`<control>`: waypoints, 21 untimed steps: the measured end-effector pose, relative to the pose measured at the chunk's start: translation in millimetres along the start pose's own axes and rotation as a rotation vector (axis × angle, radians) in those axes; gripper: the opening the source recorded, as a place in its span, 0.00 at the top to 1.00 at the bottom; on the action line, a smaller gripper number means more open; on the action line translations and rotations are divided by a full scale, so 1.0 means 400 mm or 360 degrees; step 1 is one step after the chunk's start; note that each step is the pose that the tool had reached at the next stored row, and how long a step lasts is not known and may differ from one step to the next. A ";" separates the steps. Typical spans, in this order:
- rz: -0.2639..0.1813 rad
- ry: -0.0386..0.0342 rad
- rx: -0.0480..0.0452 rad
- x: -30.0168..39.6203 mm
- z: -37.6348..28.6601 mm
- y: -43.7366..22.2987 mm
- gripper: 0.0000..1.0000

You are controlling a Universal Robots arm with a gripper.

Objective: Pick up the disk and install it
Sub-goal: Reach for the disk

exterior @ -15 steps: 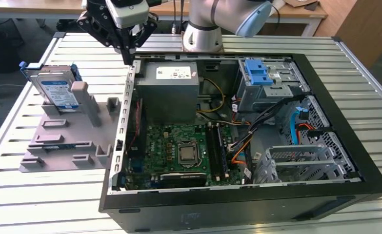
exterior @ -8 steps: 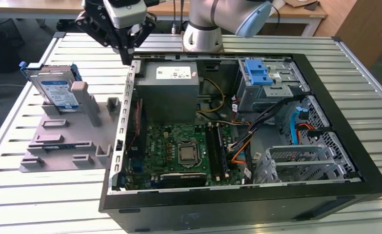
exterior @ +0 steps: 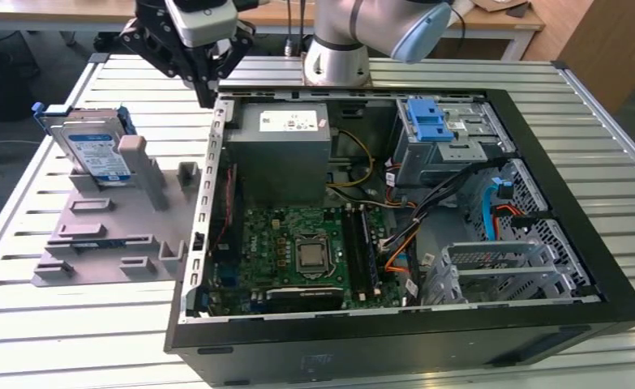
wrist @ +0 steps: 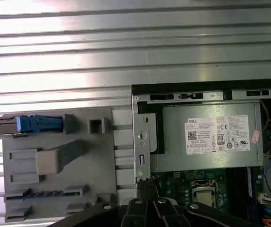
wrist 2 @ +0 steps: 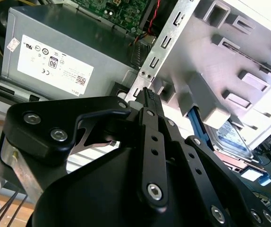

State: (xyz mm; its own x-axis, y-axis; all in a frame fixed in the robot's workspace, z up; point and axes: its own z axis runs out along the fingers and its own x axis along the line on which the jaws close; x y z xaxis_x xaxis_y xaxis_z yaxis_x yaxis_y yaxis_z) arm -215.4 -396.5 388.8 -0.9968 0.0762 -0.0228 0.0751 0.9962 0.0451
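Silver disk upright in grey fixture, well apart from hand.

Slatted metal table: grey fixture plate just beside open computer case; arm base near case.

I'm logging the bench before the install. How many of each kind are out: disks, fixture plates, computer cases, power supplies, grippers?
disk: 1
fixture plate: 1
computer case: 1
power supply: 1
gripper: 1
Total: 5
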 end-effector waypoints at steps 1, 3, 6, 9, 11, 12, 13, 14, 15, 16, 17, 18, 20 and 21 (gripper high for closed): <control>0.0000 0.0000 0.0000 0.001 0.000 0.001 0.89; 0.0000 0.0000 0.0000 0.004 0.000 0.002 0.89; 0.0000 0.0000 0.0000 0.009 0.000 0.003 0.89; 0.0000 0.0000 0.0000 0.013 0.000 0.004 0.89; 0.0000 0.0000 0.0000 0.016 0.000 0.004 0.89; 0.0000 0.0000 0.0000 0.018 0.000 0.005 0.89; 0.0000 0.0000 0.0000 0.019 0.000 0.005 0.89; 0.0000 0.0000 0.0000 0.020 0.000 0.005 0.89; 0.0000 0.0000 0.0000 0.021 0.000 0.005 0.89; 0.0000 0.0000 0.0000 0.022 0.000 0.006 0.89; 0.0000 0.0000 0.0000 0.023 0.000 0.006 0.89; 0.0000 0.0000 0.0000 0.024 0.000 0.006 0.89; 0.0000 0.0000 0.0000 0.026 0.001 0.006 0.89; 0.0000 0.0000 0.0000 0.027 0.001 0.006 0.89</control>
State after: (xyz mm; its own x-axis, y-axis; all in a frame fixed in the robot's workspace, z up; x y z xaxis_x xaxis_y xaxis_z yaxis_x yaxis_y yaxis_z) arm -226.1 -393.2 388.4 -0.9968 0.0762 -0.0229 0.0751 0.9962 0.0451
